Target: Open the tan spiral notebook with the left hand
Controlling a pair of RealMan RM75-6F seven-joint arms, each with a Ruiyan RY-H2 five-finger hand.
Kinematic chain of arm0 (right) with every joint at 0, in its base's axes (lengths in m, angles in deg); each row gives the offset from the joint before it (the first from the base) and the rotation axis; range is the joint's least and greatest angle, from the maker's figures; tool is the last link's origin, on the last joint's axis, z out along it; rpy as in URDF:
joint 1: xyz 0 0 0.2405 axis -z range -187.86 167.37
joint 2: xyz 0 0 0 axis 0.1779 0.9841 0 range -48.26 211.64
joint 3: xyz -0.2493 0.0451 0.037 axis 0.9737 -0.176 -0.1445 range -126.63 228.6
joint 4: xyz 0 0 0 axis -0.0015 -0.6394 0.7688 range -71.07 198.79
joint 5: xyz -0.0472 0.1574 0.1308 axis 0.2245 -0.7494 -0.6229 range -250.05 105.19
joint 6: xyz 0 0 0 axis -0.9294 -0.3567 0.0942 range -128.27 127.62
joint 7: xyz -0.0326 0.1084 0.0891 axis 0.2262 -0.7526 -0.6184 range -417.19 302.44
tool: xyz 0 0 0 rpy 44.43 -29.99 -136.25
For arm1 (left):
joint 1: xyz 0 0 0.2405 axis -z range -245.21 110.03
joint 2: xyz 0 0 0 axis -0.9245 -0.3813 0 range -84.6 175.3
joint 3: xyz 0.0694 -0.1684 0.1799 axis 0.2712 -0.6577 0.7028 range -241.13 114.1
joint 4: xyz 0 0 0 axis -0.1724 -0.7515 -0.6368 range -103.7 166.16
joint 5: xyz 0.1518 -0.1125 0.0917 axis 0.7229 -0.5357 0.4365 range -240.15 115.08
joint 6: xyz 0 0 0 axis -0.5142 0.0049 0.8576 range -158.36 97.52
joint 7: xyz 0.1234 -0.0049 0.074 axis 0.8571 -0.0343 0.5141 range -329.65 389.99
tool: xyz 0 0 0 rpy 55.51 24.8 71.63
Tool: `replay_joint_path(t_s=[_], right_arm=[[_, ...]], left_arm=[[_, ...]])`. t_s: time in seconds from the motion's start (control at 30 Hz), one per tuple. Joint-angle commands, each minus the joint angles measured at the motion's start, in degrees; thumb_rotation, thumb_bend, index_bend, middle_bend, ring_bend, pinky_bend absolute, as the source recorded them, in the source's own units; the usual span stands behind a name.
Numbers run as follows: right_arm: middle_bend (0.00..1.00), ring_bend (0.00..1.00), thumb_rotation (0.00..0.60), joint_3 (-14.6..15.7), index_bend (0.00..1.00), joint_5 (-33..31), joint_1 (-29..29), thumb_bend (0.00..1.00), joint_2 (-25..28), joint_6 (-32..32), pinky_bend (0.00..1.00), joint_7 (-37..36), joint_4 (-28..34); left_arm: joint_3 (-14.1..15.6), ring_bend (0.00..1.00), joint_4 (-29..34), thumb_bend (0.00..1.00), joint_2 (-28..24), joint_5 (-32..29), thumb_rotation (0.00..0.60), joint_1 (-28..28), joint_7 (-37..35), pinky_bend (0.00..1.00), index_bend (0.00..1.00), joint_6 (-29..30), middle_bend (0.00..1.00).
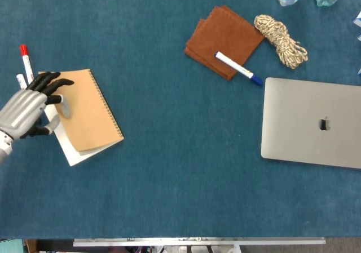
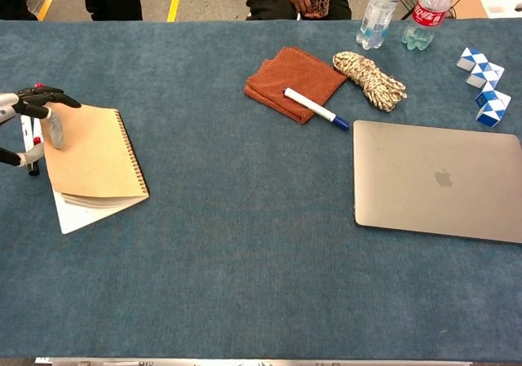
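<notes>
The tan spiral notebook [image 1: 87, 111] lies at the table's left side, its wire binding along the right edge. Its tan cover [image 2: 94, 158] is raised a little at the free left edge, and white pages [image 1: 76, 154] show beneath it. My left hand [image 1: 28, 109] is at that edge, fingers [image 1: 53, 84] over the cover's top left corner and thumb [image 1: 64, 107] against the cover, holding the edge up. In the chest view the left hand [image 2: 33, 113] shows at the far left. The right hand is in neither view.
A red-capped marker [image 1: 25, 61] lies just beyond my left hand. Further right are a brown cloth [image 1: 223, 39] with a blue-capped marker [image 1: 238, 68], a rope coil [image 1: 280, 40], a shut laptop [image 1: 313, 123], two bottles [image 2: 379, 11] and a blue-white puzzle [image 2: 483, 85].
</notes>
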Motion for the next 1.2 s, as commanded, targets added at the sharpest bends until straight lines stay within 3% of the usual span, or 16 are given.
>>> replay_joint_path(t_s=[0.03,0.27,0.57,0.87,1.2], right_arm=[[0.17,0.10,0.600,0.1,0.14,0.0,0.1,0.20,0.0,-0.1,0.18,-0.2,-0.1],[0.17,0.10,0.600,0.2,0.14,-0.5,0.8,0.20,-0.3,-0.6,0.18,-1.2,-1.1],[0.17,0.10,0.600,0.4,0.14,-1.0,1.8,0.20,-0.6,-1.6,0.18,-3.2,-3.0],[0.17,0.10,0.600,0.6,0.14,-1.5,2.6,0.20,-1.0,-2.0,0.18,-4.8,-4.6],[0.17,0.10,0.600,0.6,0.14,-1.7,3.1,0.20,-1.0,-2.3,0.18,-5.6,-5.4]], left_arm=[[-0.8,0.01,3.0,0.47,-1.5,0.9,0.600,1.9,2.0,0.00,0.60,-1.2,0.15],[-3.3,0.01,8.2,0.47,-2.7,1.8,0.600,6.6,7.0,0.00,0.59,-5.1,0.14],[-6.4,0.00,11.5,0.47,0.0,-1.0,0.600,12.3,11.3,0.00,0.57,-13.9,0.13],[-10.0,0.00,12.4,0.47,2.9,-5.8,0.600,17.2,11.6,0.00,0.55,-21.2,0.13],[-11.1,0.00,10.1,0.47,7.5,-9.8,0.600,20.7,12.4,0.00,0.52,-28.0,0.13]])
